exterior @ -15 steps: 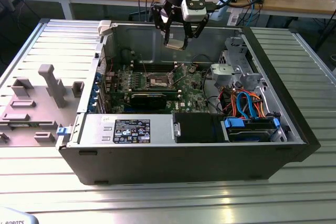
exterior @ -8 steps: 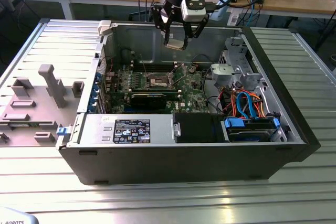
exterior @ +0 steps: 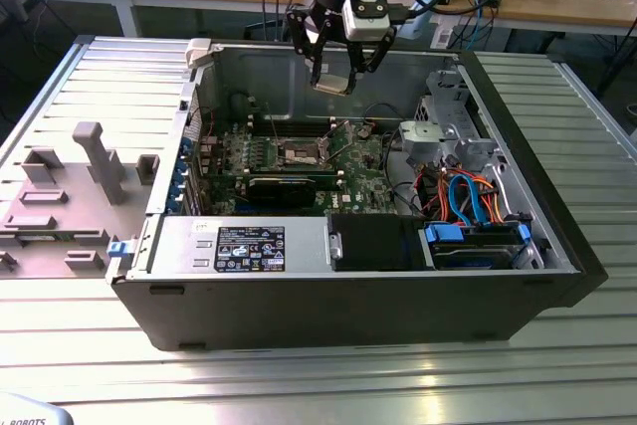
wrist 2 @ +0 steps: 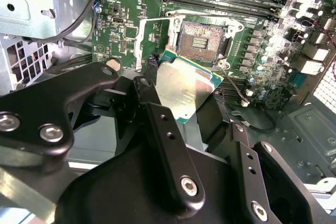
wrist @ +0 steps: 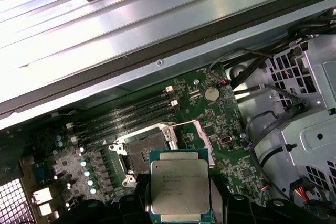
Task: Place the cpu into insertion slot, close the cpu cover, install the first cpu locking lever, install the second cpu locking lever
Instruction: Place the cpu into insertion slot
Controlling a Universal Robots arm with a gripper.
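Gripper point(exterior: 333, 75): fingers pinching the cpu point(wrist: 179, 184) by opposite edges, chip level, metal top facing the wrist; insertion slot point(wrist: 144, 156) uncovered, well below the gripper and slightly offset from the chip, not touching.

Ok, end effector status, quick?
End effector: closed on the cpu, held above the insertion slot.

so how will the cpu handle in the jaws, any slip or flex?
Probably stiff: the cpu is a flat plate with a metal lid. Its smooth shiny top and thin edges suggest it could slip in the jaws. Likely fragile if knocked against the insertion slot.
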